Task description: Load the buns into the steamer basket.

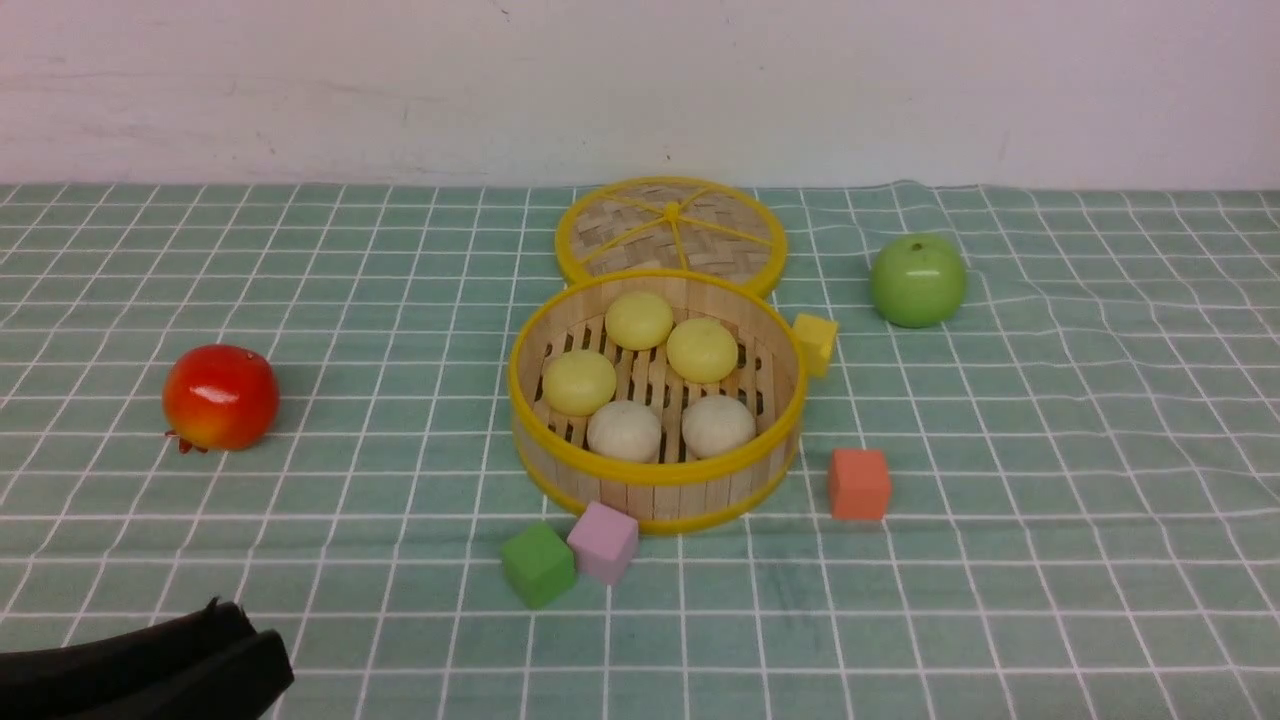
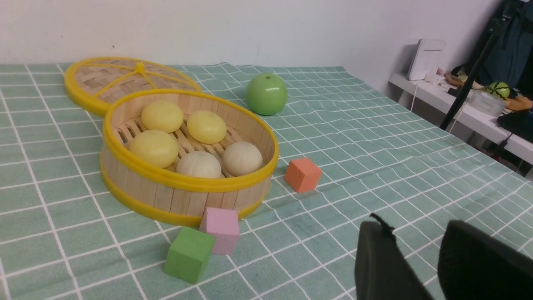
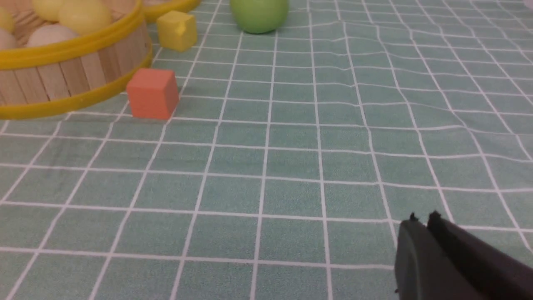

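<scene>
Well, all five buns sit inside the steamer basket (image 1: 655,478) at the middle of the checked green cloth (image 1: 1050,520): three pale yellow buns (image 1: 639,320) toward the far wall and left side, two off-white buns (image 1: 624,430) side by side along the near wall. Behind the basket, touching its far rim, lies the flat woven lid (image 1: 670,228). A yellow cube (image 1: 815,342) sits just beside the basket's right wall, an orange cube (image 1: 859,484) a little off to its near right, and a pink cube (image 1: 603,541) leans right against the near wall with a green cube (image 1: 538,564) touching it. Out left, well apart, a red fruit (image 1: 220,397); far right, a green apple (image 1: 917,280). The left gripper (image 2: 414,250) hovers high over the near cloth, fingers spread with a clear gap and nothing between them. Over on the other side, the right gripper (image 3: 424,221) hangs above bare cloth, fingertips pressed together, holding nothing
</scene>
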